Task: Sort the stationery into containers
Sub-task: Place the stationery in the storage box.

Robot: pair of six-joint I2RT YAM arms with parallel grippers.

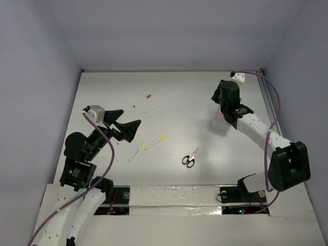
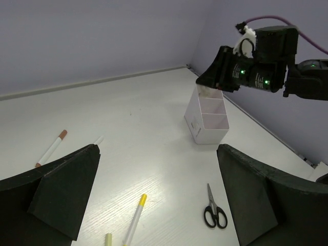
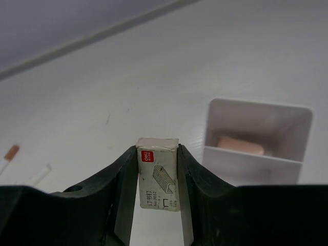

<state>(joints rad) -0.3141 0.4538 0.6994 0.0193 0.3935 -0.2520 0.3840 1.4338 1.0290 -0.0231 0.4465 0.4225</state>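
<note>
My right gripper (image 3: 158,169) is shut on a small whitish block (image 3: 158,174), a box printed with staples, and holds it in the air just left of the white divided tray (image 3: 256,154). The tray's far compartment holds a pinkish eraser (image 3: 240,145). In the top view the right gripper (image 1: 219,98) hangs over the tray (image 1: 220,124), and it also shows in the left wrist view (image 2: 206,84). My left gripper (image 1: 129,130) is open and empty above the table, near the yellow-capped pen (image 1: 155,142) and a pale pen (image 1: 136,151). Black-handled scissors (image 1: 189,158) lie mid-table.
A dark-red-capped pen (image 1: 142,100) and a thin white pen (image 1: 154,108) lie at the back left of the table. The left wrist view shows the tray (image 2: 207,120), scissors (image 2: 213,209) and yellow-capped pen (image 2: 134,218). Purple walls enclose the table on three sides.
</note>
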